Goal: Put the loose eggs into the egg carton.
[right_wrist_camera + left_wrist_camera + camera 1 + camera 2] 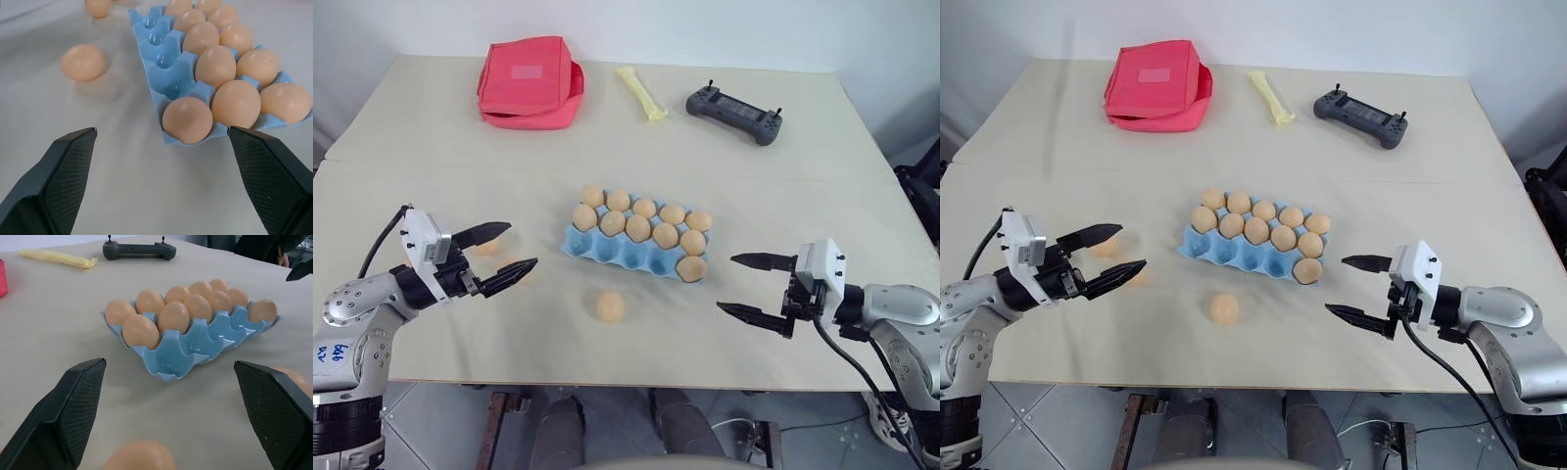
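Beige table surface (431,147) spans the workspace in front of a pale wall. At centre sits the egg carton (607,250), a light blue tray of three rows: the two far rows are full, and the near row holds a single egg in the end cup on the robot's right, the other near cups being empty.

Loose eggs:
- One egg (610,306) lies on the table at 6 o'clock from the carton, near its front edge but not touching it.
- A second egg (485,246) lies at 9 o'clock from the carton, partly hidden between the left gripper's fingers in the head view.
- A third egg (512,263) lies just beside the second, behind the nearer left finger.

Left gripper (516,248): jaws released and spread wide, grasping nothing, positioned at 9 o'clock from the carton and pointing toward it.

Right gripper (734,284): jaws released and spread wide, grasping nothing, positioned at 4 o'clock from the carton, well apart from it.

Far-edge items: red fabric pouch (529,81) at 11 o'clock, yellow strip-shaped object (642,93) at 12 o'clock, dark handheld controller (733,112) at 1 o'clock.
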